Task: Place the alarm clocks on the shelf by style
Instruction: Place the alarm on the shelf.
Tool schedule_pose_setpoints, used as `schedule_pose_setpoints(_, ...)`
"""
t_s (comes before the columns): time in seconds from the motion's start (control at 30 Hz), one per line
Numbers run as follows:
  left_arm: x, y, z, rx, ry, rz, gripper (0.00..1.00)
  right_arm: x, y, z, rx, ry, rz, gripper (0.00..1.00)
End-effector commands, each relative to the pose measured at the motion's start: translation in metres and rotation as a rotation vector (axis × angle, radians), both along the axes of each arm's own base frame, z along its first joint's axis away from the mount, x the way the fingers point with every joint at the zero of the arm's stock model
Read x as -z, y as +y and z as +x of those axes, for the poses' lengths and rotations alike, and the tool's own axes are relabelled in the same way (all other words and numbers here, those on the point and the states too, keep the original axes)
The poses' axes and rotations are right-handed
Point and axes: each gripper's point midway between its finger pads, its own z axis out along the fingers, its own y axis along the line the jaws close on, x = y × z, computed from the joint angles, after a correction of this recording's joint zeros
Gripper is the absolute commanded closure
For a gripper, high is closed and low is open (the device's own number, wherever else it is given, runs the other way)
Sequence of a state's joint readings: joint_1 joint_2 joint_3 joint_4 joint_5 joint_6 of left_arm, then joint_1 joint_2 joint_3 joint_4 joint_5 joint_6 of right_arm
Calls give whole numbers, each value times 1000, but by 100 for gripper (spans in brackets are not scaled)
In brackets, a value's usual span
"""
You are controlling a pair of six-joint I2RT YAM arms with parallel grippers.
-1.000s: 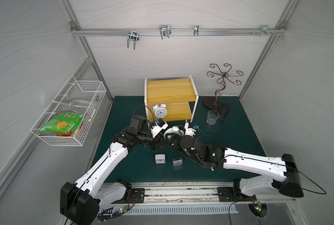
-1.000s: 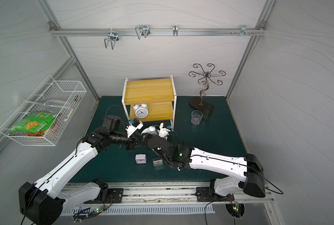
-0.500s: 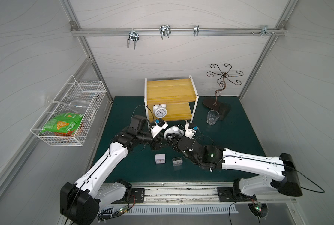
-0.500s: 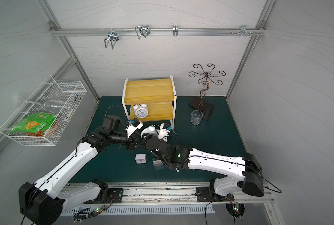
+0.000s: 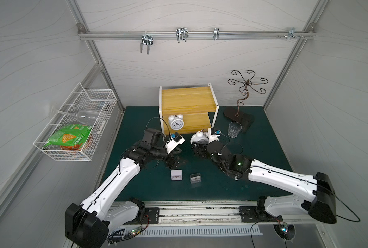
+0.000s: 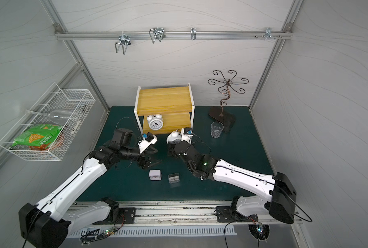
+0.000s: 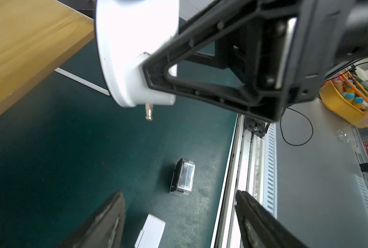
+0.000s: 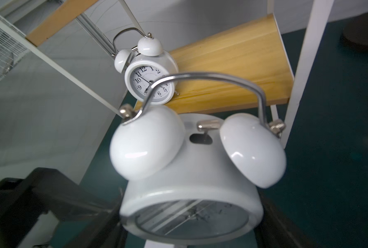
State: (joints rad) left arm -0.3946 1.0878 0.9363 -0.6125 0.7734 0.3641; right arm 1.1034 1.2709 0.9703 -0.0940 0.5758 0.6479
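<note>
**A:** Right gripper (image 5: 198, 147) status?

**B:** Closed on the second round white twin-bell alarm clock (image 8: 189, 178), one jaw on each side of the case, dial tipped toward the wrist camera. It looks lifted off the dark green mat (image 5: 264, 139). In both top views it sits just in front of the two-tier wooden shelf with the thin white frame (image 5: 187, 101), near the front right post.

**A:** Left gripper (image 5: 175, 164)?

**B:** Jaws wide apart, nothing between them. It hovers over the mat at 12 o'clock of the small white square alarm clock (image 5: 176, 175). The transparent-cased square clock (image 5: 195, 178) stands at 3 o'clock of that one, not touching.

**A:** Slot for the held one?

**B:** Lower board. The matching twin-bell clock on the shelf (image 5: 176, 123) stands at the left end, dial forward, with bare wood at its 3 o'clock. I'd put it there to keep the same style together.

**A:** Watch points?

**B:** Level the clock first so the feet land flat. Go in from 6 o'clock, between the shelved clock and the right post, and mind the handle under the upper board. Leave a gap to the neighbour and release only once it stands. The clear drinking glass (image 5: 234, 129) is at 3 o'clock of the gripper, so keep the arm off it.
</note>
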Motion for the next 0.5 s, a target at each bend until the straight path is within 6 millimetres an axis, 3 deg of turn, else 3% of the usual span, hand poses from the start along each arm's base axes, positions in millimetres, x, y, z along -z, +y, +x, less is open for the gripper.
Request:
schedule_pose_setpoints(0.0,-1,6,-6,15,-31,36,17,-26,3,16,-69,-191,-54,26)
schedule_pose_setpoints(0.2,8,17,-3,-33,-8,52,17,-24,5,38,-65,-293,-176,27)
schedule_pose_setpoints(0.47,0,39,13,-141,11,-18,16,-25,11,59,15,-333,-235,27)
